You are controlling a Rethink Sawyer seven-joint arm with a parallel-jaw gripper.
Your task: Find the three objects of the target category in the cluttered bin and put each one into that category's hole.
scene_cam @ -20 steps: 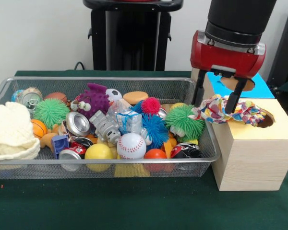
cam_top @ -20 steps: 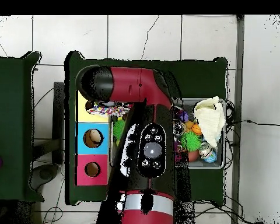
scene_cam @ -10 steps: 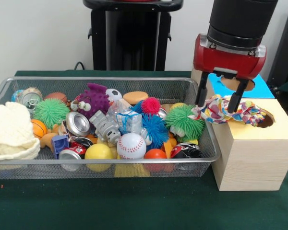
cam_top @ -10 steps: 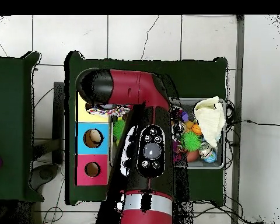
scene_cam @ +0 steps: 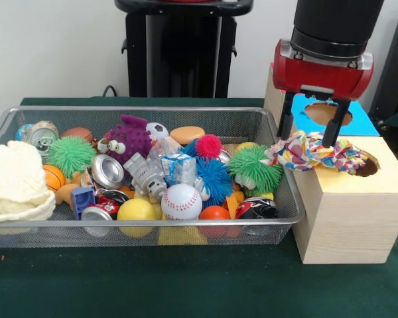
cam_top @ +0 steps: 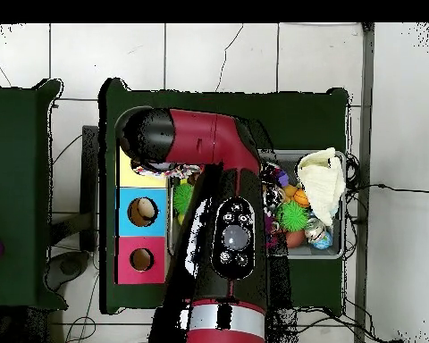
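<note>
Jaws: as I hang above the box, my gripper [scene_cam: 308, 131] stands spread, gripping nothing.
Cloth: the multicoloured patterned rag [scene_cam: 310, 152] lies beneath my fingertips, draped across the pale wooden box [scene_cam: 348, 212] beside its hole.
Bin: the wire mesh basket [scene_cam: 152, 227] of toys sits just beside.

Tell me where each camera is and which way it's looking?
Front view: sits across the table, low, facing the bin and wooden box; shows the open gripper above the colourful cloth.
Overhead view: sits above, looking straight down; shows the red arm covering much of the bin.
Both views share the bin, the cloth and the cream cloth.
</note>
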